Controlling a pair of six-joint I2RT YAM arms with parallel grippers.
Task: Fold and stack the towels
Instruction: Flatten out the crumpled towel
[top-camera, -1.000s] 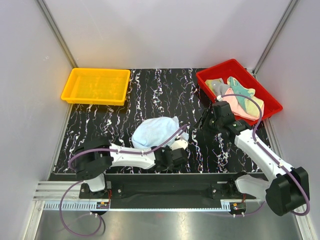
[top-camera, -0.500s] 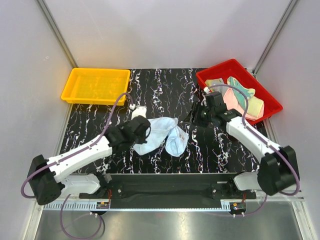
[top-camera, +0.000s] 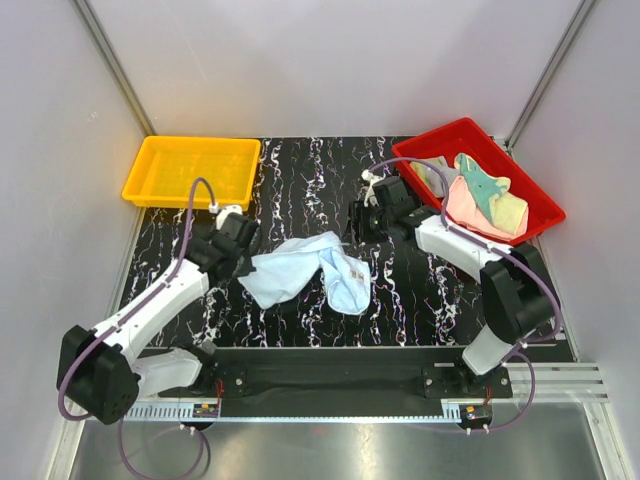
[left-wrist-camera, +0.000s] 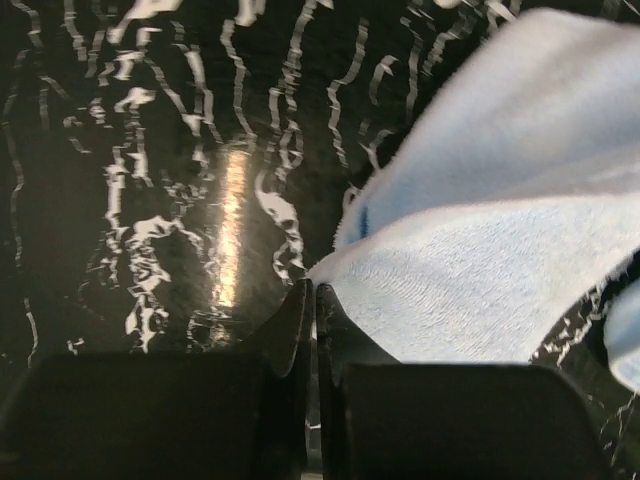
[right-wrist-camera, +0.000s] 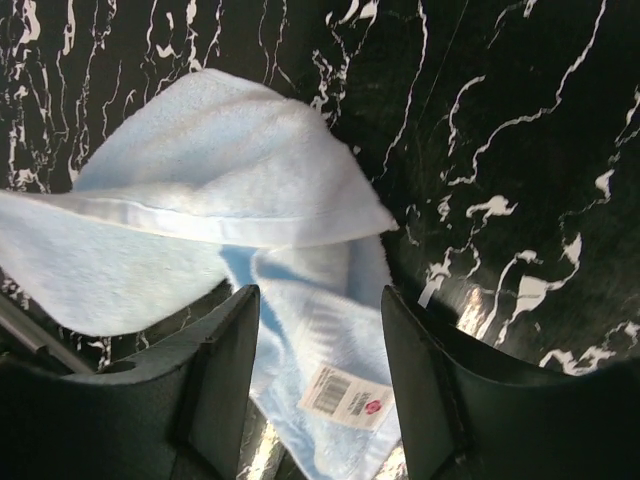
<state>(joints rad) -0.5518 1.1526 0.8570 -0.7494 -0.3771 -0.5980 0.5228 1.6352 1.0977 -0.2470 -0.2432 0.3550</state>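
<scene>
Fluffy blue towel (top-camera: 300, 270) rumpled; left claw (left-wrist-camera: 314, 288) seemingly pinching corner

We find bare table (top-camera: 310, 175) at upper centre, between yellow tray (top-camera: 190, 172) and red tray (top-camera: 478, 140); the blue towel (top-camera: 300, 272) blocks mid-frame.

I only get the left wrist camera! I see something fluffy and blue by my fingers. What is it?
Observer: From above, it's a whole light blue towel, crumpled on the black table.
Operator: Where's my other hand?
Observer: The right gripper is open beside the towel's right side, holding nothing.
Operator: Any more towels?
Observer: Yes, pastel towels lie in the red tray at the far right.
</scene>
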